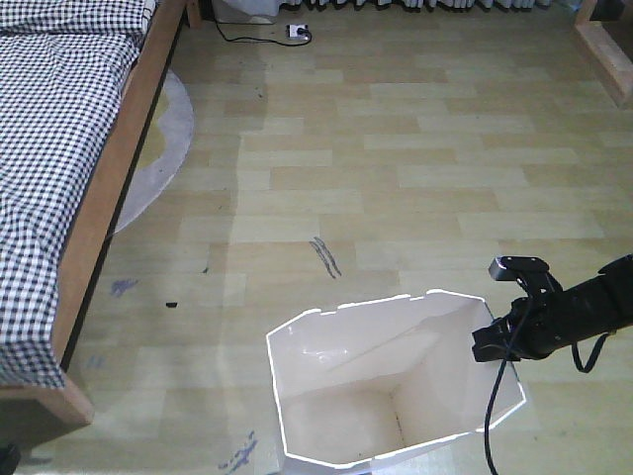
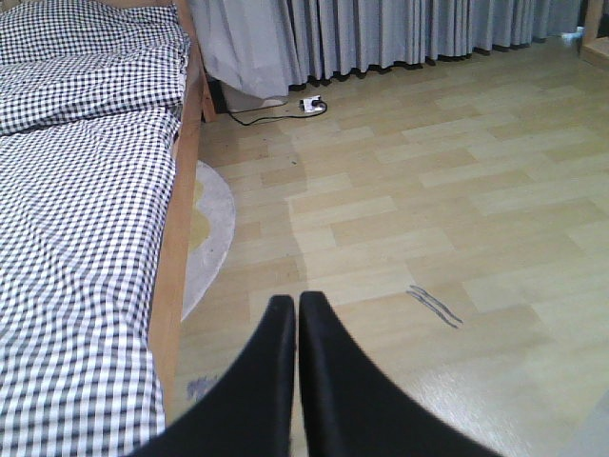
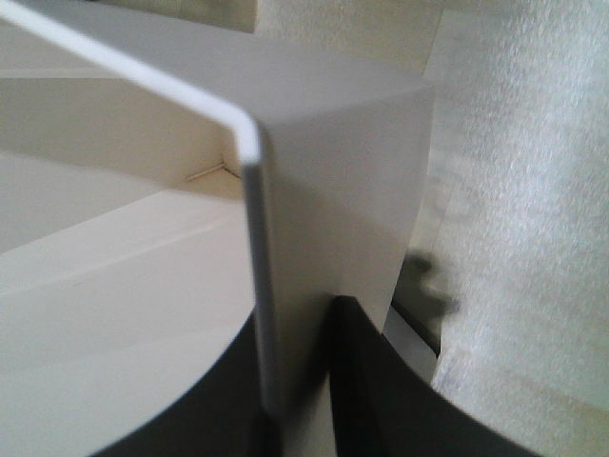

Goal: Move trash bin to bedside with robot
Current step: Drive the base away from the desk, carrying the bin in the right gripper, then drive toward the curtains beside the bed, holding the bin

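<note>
The trash bin, at lower centre, is clamped at its right rim by the right claw. The bed lies at left, well apart. The left claw is pressed together, empty.

Cream-white trash bin, black-and-white checked bedding, pale wood-plank floor.

The trash bin has glossy cream walls and a brighter white rim. The bedding is a small gingham check, on a light natural-wood bed frame. The floor mixes tan, honey and yellow-beige planks, with dark grey scuff marks. The round rug is pale grey with a yellowish patch. The curtains are plain grey. The left gripper and right gripper are solid black. A white power strip has a black cable.
</note>
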Available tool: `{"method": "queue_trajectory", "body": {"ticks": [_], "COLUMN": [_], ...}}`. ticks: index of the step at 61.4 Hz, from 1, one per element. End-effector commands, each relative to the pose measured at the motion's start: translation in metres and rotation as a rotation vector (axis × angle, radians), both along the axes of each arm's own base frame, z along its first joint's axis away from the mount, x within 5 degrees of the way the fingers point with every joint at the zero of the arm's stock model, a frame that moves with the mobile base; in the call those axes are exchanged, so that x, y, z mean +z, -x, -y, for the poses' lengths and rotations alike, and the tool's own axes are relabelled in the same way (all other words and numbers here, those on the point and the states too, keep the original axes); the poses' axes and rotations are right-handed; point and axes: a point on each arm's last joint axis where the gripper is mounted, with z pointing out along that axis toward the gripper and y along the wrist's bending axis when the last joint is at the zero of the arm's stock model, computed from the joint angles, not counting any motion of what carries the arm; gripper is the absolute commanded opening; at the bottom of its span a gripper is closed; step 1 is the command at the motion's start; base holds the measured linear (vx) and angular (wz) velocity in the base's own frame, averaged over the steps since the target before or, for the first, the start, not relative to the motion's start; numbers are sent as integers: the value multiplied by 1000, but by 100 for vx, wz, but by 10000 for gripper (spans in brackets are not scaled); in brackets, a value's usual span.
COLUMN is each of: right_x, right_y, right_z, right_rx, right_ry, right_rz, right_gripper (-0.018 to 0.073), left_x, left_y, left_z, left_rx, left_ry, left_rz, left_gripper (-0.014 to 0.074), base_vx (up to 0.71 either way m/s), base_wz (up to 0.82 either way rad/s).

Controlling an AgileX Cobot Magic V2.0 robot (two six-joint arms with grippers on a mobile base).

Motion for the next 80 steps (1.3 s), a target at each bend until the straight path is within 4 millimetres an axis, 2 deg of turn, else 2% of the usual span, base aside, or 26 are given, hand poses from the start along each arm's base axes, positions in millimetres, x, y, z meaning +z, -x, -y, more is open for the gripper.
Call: {"method": "queue_trajectory", "body": {"ticks": [1,80], "right_x": [30,30], "right_y": [-7,-7], "right_z": [-11,-11], "right_rx": [-9,-6], "right_ry": [-181,-180], "right_rz": [40,40], "right_gripper": [-3,-3], "left_x": [1,1], "left_y": [-1,-1], "left_z": [0,0], "left_rx": [0,0], "left_ry": [8,8], "left_rz": [72,72], "left_gripper": [-7,-7], "base_vx": [39,40], "base_wz": [4,-1]}}
